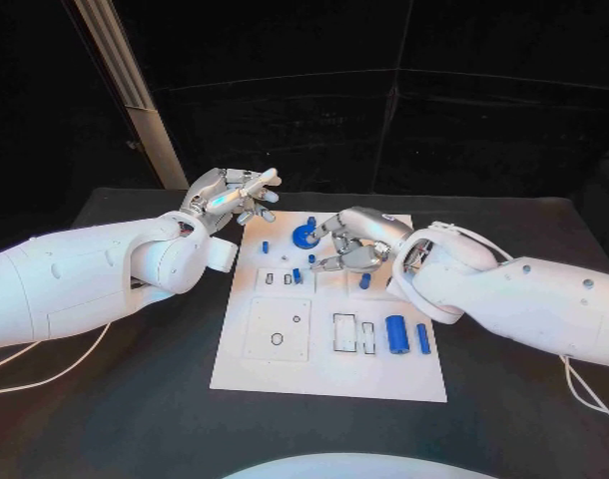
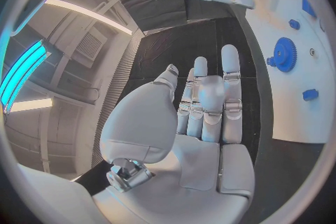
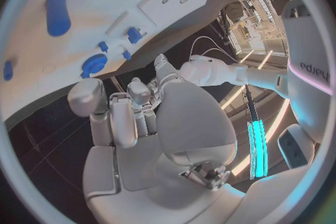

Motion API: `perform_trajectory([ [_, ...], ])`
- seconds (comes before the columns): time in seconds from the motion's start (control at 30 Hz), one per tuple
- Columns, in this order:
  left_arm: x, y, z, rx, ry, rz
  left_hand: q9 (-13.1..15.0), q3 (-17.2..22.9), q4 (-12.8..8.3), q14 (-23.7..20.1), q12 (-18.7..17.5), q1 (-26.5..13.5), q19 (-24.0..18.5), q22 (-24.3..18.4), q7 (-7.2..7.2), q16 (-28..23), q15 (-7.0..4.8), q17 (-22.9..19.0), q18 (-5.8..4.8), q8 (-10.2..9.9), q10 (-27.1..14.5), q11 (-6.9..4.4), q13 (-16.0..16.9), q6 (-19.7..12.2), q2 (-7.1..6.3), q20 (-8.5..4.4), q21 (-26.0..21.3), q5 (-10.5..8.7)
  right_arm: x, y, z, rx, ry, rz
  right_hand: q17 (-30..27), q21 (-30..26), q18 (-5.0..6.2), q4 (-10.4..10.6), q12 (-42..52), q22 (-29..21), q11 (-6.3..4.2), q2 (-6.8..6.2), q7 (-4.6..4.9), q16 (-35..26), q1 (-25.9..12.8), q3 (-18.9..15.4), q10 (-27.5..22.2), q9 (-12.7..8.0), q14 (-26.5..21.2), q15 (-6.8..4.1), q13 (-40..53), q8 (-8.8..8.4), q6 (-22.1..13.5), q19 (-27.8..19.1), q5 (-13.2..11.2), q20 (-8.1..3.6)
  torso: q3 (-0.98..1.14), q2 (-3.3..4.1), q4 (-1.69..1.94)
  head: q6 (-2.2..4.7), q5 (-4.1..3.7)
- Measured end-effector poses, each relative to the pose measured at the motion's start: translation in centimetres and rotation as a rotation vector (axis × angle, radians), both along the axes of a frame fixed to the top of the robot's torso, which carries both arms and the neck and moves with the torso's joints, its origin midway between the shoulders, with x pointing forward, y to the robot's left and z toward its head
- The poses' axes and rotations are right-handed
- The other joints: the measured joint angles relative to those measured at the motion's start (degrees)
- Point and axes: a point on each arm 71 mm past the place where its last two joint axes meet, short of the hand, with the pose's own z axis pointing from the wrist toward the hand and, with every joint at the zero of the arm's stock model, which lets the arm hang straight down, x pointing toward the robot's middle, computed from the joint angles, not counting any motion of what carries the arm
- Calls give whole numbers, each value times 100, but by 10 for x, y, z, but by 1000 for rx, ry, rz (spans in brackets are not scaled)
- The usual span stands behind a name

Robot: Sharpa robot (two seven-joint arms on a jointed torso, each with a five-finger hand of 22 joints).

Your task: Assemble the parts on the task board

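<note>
1. Nearest the camera, the near end of the white task board rests on the black tabletop, with a raised square block and an open rectangular slot on it.
2. Just beside that slot, two loose blue parts lie flat on the board; they appear not yet assembled.
3. Toward the far end, a blue gear sits on the board, seemingly already mounted. A few small blue pieces lie or stand near it.
4. At the board's far left corner, the left hand is raised off the tabletop, fingers partly curled, holding nothing.
5. Over the board's middle, just beside the gear, the right hand hovers with fingers curled downward. It holds nothing.
6. Judging by the layout, assembly is at an early to middle stage: the gear seems placed, while several parts and the slot remain unfilled.
</note>
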Motion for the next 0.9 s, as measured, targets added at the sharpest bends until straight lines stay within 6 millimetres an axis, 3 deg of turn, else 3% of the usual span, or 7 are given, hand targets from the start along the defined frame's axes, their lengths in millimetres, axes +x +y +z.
perform_trajectory([
  [0.1, 2, 1, 3, 73, 9, -31, 107, -66, 21, 7, 571, -39, 532, 1065, -121, 2172, -160, 1877, 0, 80, 291, -150, 526, 162, -39, -164, 1105, 23, 5, -21, 19, 79, 37, 7, -30, -702, 186, -134, -807, -1083, -21, 93, -25, 42, 223, 22, -543, 47, 0, 0, -828, 114, 147, -478, 7, -23, -1, -21, -4, 7, -2],
  [0.2, 4, 1, 7, 156, 36, -62, 209, -5, -40, 13, 1100, 51, 1057, 2868, -95, 3017, -180, 2056, -267, 117, -4, -125, 1065, 58, 50, -204, 2514, 2, 9, -42, 31, 142, 80, 2, 5, -1783, 402, -282, -1861, -2546, -33, 176, -42, 847, 480, 93, -988, 68, 0, 0, -1810, 135, 325, -1026, -5, -3, -4, -49, -8, 4, -10],
  [0.33, 7, -1, 10, 307, 94, -125, 438, 36, 14, 13, 2081, -2, 1327, 4278, -72, 3324, -180, 2067, -402, 378, -552, -113, 1948, -142, 82, -156, 3557, 2, 14, -67, 36, 228, 158, -19, 5, -2764, 401, -425, -3250, -3259, -62, 284, -71, 444, 803, 365, -1073, 78, 0, 0, -2940, 180, 556, -1426, -274, -15, -8, -102, -24, -19, -1],
  [0.4, 8, -4, 11, 396, 129, -165, 559, -8, 77, 13, 2597, -52, 1385, 4618, -96, 3324, -180, 2067, -402, 552, -567, -137, 2394, -118, 131, -189, 3784, 2, 17, -81, 38, 271, 196, -40, 5, -3101, 400, -468, -3754, -3457, -52, 305, -62, 3, 848, 474, -909, 68, -113, 43, -3402, 180, 617, -1559, -313, 6, -8, -127, -31, -31, 1],
  [0.5, 10, -12, 12, 526, 178, -223, 884, -137, 243, 6, 4323, -281, 1484, 5028, -263, 3324, -255, 2067, -491, 994, -101, -263, 4112, 8, 130, -245, 4053, 2, 22, -97, 39, 329, 239, -71, 4, -3792, 401, -506, -4908, -3893, -13, 232, -55, -1015, 834, 690, -351, 15, -517, 62, -4553, 74, 745, -1505, -312, 73, -2, -162, -38, -53, 3],
  [0.6, 12, -21, 15, 664, 219, -276, 1303, -430, 520, 10, 5309, -729, 1517, 5199, -392, 3324, -346, 2067, -491, 1464, 120, -352, 5117, 8, 169, -284, 4171, 2, 26, -111, 42, 378, 266, -100, 4, -4095, 400, -468, -5300, -4087, 0, 113, -21, -1548, 687, 728, -162, -12, -645, 103, -4979, 17, 778, -1348, -253, 74, 11, -197, -42, -77, 16],
  [0.9, 18, -45, 8, 1022, 318, -369, 2400, -1320, 577, 3, 6055, -1266, 1570, 5545, -515, 3323, -437, 2066, -499, 2458, 221, -453, 5925, -459, 329, -397, 4367, -25, 39, -131, 45, 463, 288, -163, -345, -4603, 399, -438, -5697, -4404, 60, -12, -1, -3122, 484, 758, -3, -25, -1038, 148, -5482, 17, 798, -1144, -125, 128, 37, -277, -49, -146, 65],
])
